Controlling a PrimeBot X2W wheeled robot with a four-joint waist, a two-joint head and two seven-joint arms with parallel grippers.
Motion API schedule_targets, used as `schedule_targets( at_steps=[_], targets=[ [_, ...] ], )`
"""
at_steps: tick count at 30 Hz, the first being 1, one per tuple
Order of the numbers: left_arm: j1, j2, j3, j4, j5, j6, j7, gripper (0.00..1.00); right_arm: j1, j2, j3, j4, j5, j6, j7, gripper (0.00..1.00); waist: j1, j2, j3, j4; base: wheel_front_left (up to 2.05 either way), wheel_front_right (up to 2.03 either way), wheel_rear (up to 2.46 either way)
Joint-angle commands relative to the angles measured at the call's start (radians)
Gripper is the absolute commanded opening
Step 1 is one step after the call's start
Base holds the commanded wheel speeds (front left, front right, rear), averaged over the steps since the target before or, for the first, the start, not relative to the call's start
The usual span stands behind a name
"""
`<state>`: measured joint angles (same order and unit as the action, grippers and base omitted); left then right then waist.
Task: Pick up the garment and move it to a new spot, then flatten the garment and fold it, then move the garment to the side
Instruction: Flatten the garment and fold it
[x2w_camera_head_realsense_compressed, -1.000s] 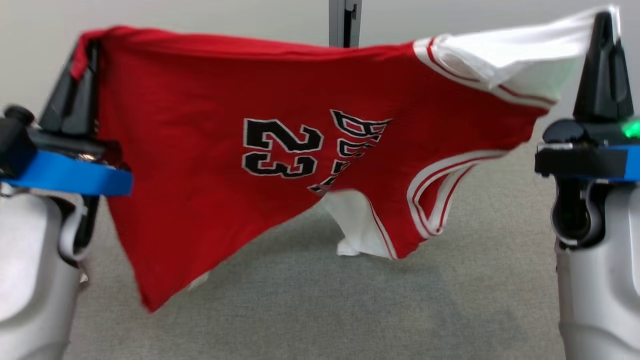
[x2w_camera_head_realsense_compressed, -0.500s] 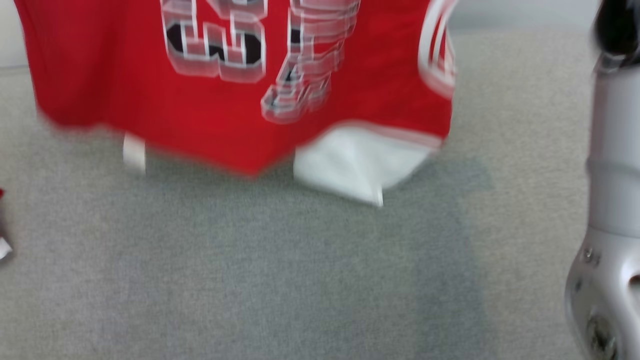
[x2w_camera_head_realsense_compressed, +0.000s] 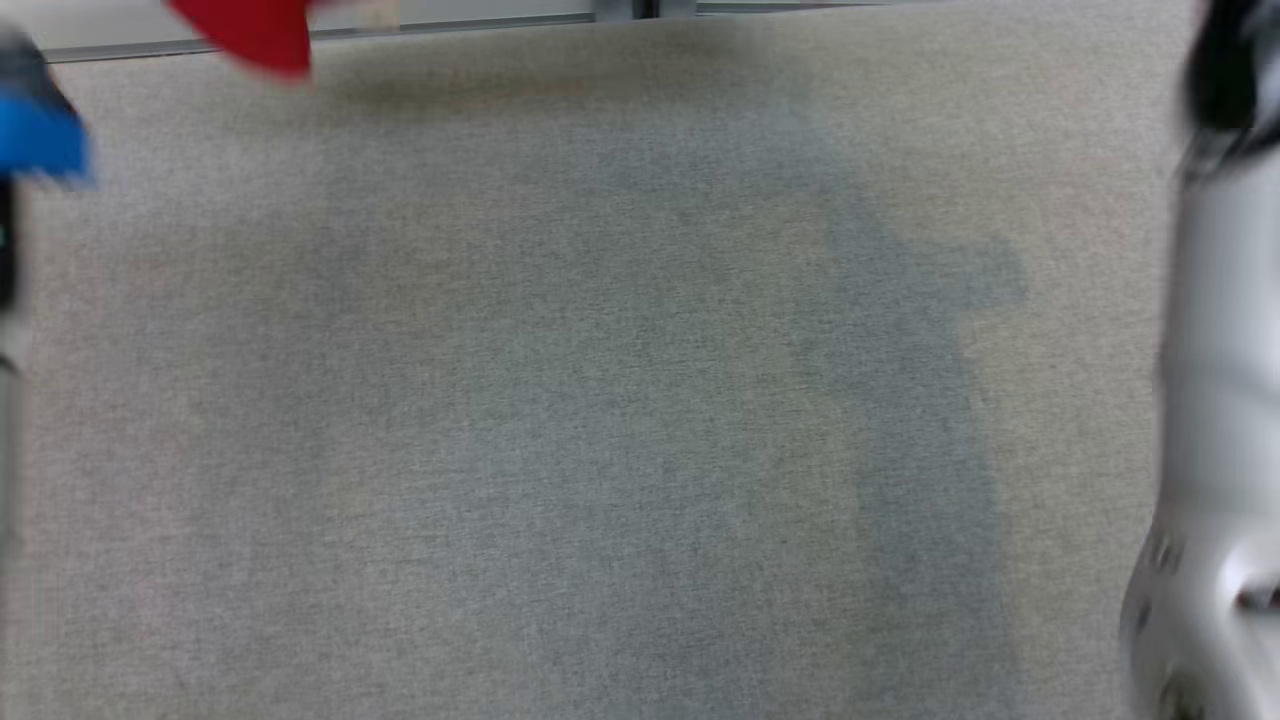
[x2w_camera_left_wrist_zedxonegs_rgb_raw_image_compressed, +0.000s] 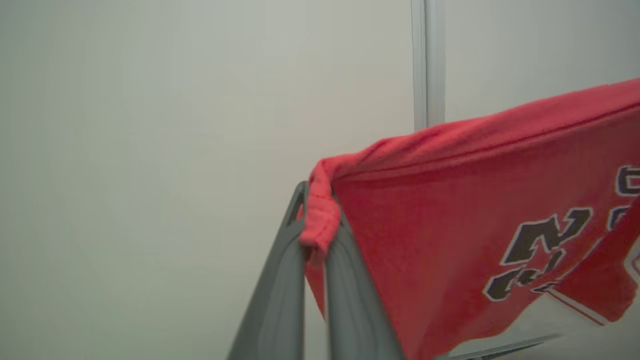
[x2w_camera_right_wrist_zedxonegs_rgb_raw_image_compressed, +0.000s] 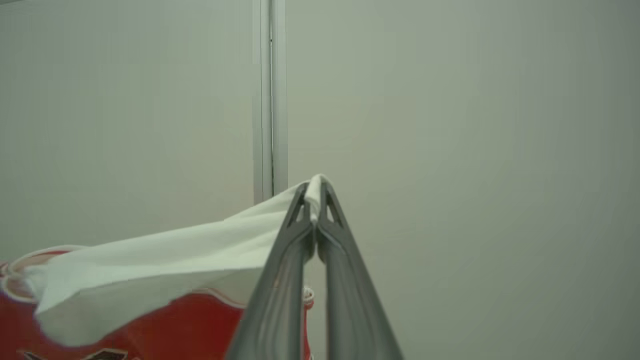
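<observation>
head view is blurring badly. a red scrap (x2w_camera_head_realsense_compressed: 255, 35) of cloth is poking in at the top edge, upper left, cut off by the frame, so can't tell from there which part of the garment it is. a blue band (x2w_camera_head_realsense_compressed: 40, 145) on the l arm is smearing at the left edge. the pale r forearm (x2w_camera_head_realsense_compressed: 1215, 420) is running down the right edge, its dark upper end fuzzy & cropped. a grey felt-like surface (x2w_camera_head_realsense_compressed: 560, 450) is spreading below, w/ a soft shadow (x2w_camera_head_realsense_compressed: 900, 330) falling across it.

wrist views are adding the grips. left gripper (x2w_camera_left_wrist_zedxonegs_rgb_raw_image_compressed: 317, 220) is pinching a bunched hem corner of the red basketball jersey (x2w_camera_left_wrist_zedxonegs_rgb_raw_image_compressed: 450, 225), fingers squeezed tight on the cloth; one fingertip is hiding behind the fold. the jersey is stretching off to that view's right, taut along its top edge, w/ black white-outlined lettering running off frame & not fully readable.

right gripper (x2w_camera_right_wrist_zedxonegs_rgb_raw_image_compressed: 315, 192) is clamping a white part of the same jersey, tips closed w/ a sliver of white cloth b/w them. the white fabric is draping down-left to the red body w/ its trim, cropped at the bottom left.

the jersey is hanging in the air b/w the two grippers, in front of a plain pale wall (x2w_camera_right_wrist_zedxonegs_rgb_raw_image_compressed: 450, 150) w/ a vertical strip (x2w_camera_right_wrist_zedxonegs_rgb_raw_image_compressed: 270, 90). can't tell whether its lower edge is touching the surface.
</observation>
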<state>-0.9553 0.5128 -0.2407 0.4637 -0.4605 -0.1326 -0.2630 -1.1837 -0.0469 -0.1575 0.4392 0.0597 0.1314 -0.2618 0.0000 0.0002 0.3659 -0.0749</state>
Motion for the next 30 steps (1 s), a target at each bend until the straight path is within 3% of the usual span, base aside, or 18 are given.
schedule_targets(
  at_steps=[1, 11, 15, 30],
  targets=[
    [0.08, -0.017, -0.006, 0.01, -0.011, 0.003, -0.002, 0.0, 0.103, -0.007, 0.019, -0.017, 0.028, -0.001, -0.004, 0.0, 0.0, -0.0002, -0.005, -0.008, 0.0, 0.0, 0.0],
    [0.541, -0.152, -0.019, 0.092, -0.033, 0.003, -0.002, 0.0, 0.755, -0.007, 0.083, -0.149, 0.277, -0.001, -0.004, 0.0, 0.0, -0.0002, -0.055, -0.029, 0.0, 0.0, 0.0],
    [0.638, -0.188, -0.023, 0.105, -0.022, 0.003, -0.002, 0.0, 0.929, -0.008, 0.122, -0.172, 0.273, -0.001, -0.004, 0.0, 0.0, -0.0002, -0.099, -0.025, 0.0, 0.0, 0.0],
    [0.944, -0.347, 0.064, 0.167, 0.094, 0.003, -0.002, 0.0, 1.274, -0.007, 0.131, -0.06, 0.32, -0.001, -0.004, 0.0, 0.0, -0.0002, -0.363, -0.024, 0.0, 0.0, 0.0]
  ],
)
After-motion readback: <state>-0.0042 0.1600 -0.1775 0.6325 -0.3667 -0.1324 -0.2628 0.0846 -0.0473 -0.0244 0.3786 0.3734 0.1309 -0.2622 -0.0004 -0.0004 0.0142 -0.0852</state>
